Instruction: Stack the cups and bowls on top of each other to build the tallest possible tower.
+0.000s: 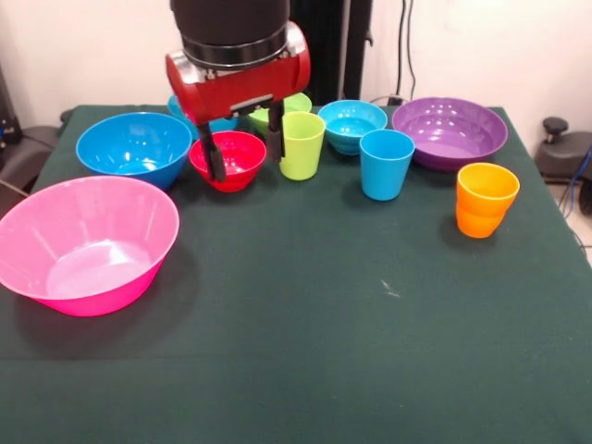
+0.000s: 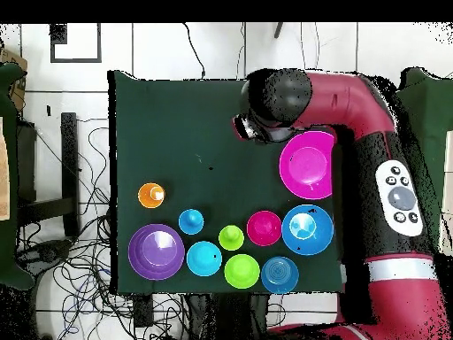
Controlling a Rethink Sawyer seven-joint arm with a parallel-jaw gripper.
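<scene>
My gripper (image 1: 246, 165) hangs open and empty; both black fingers (image 1: 275, 139) show. From the front it overlaps the small red bowl (image 1: 231, 159). From above, the gripper (image 2: 252, 126) is over bare cloth beside the huge pink bowl (image 2: 308, 166), well away from the red bowl (image 2: 264, 227). The pink bowl (image 1: 88, 242), large blue bowl (image 1: 134, 148), lime green cup (image 1: 302, 145), light blue cup (image 1: 386, 164), orange cup (image 1: 486, 199), purple bowl (image 1: 450, 132), small blue bowl (image 1: 351, 125) and lime green bowl (image 1: 298, 102) each stand alone. The ribbed cyan bowl (image 2: 280, 274) is mostly hidden behind the arm from the front.
The dark green cloth (image 1: 305, 305) covers the table. Its half away from the robot holds only the pink bowl at one side. Cables (image 2: 80, 266) lie on the floor beyond the table's edge.
</scene>
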